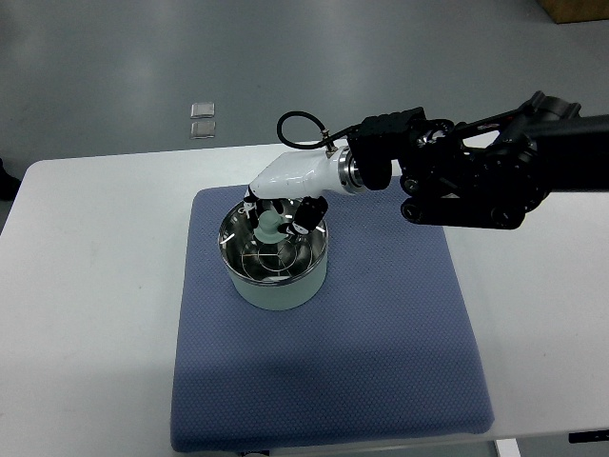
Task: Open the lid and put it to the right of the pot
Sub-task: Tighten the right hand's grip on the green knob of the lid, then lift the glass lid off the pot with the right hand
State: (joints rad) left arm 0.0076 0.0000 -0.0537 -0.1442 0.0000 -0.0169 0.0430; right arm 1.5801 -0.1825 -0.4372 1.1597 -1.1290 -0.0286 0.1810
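Your right arm [495,171] comes in from the picture's right edge, black and bulky, angled a little downward toward the middle. At its end a silver wrist ring [348,173] joins a white shell, with a black cable looping up over the joint. The right hand [278,214] hangs below that shell, pointing down and to the left, its dark fingers [307,213] curled in toward the palm. They close on the pale green knob of the pot's lid. Your left arm does not show.
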